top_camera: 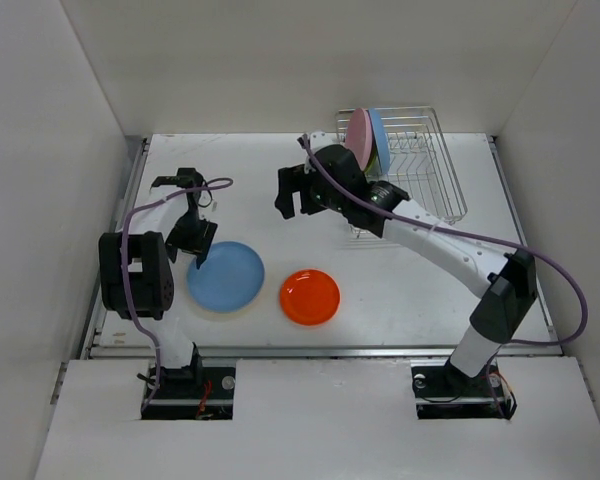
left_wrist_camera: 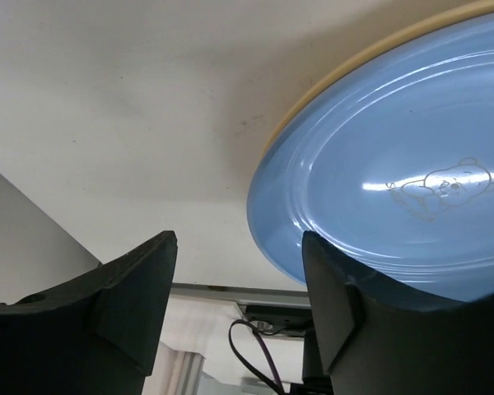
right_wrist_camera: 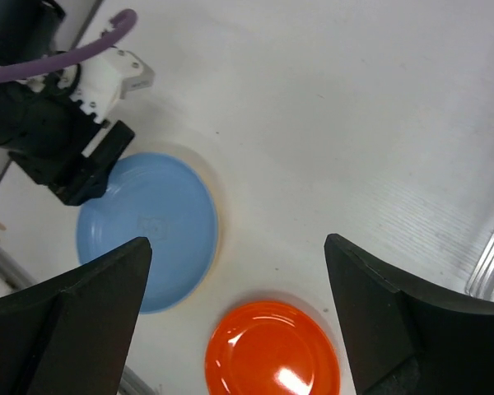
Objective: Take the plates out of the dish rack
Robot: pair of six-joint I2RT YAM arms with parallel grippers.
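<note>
**Plates split between rack and table**

On the table (top_camera: pixel 400 290), the dish rack (top_camera: pixel 435 175) sits far right, with a pink plate (top_camera: pixel 358 135) and a blue one upright at its left end. Near left, a blue plate (top_camera: pixel 226 275) lies on a pale yellow plate (left_wrist_camera: pixel 337 74). A red-orange plate (top_camera: pixel 310 296) lies just right of them. The left gripper (left_wrist_camera: pixel 239 304) is at the blue plate's left rim, jaws apart. The right gripper (top_camera: pixel 298 205) hovers mid-table, jaws wide and empty.

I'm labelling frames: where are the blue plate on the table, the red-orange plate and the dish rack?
blue plate on the table (top_camera: pixel 226 275): top view, its centre.
red-orange plate (top_camera: pixel 310 296): top view, its centre.
dish rack (top_camera: pixel 420 165): top view, bare wire floor.
</note>
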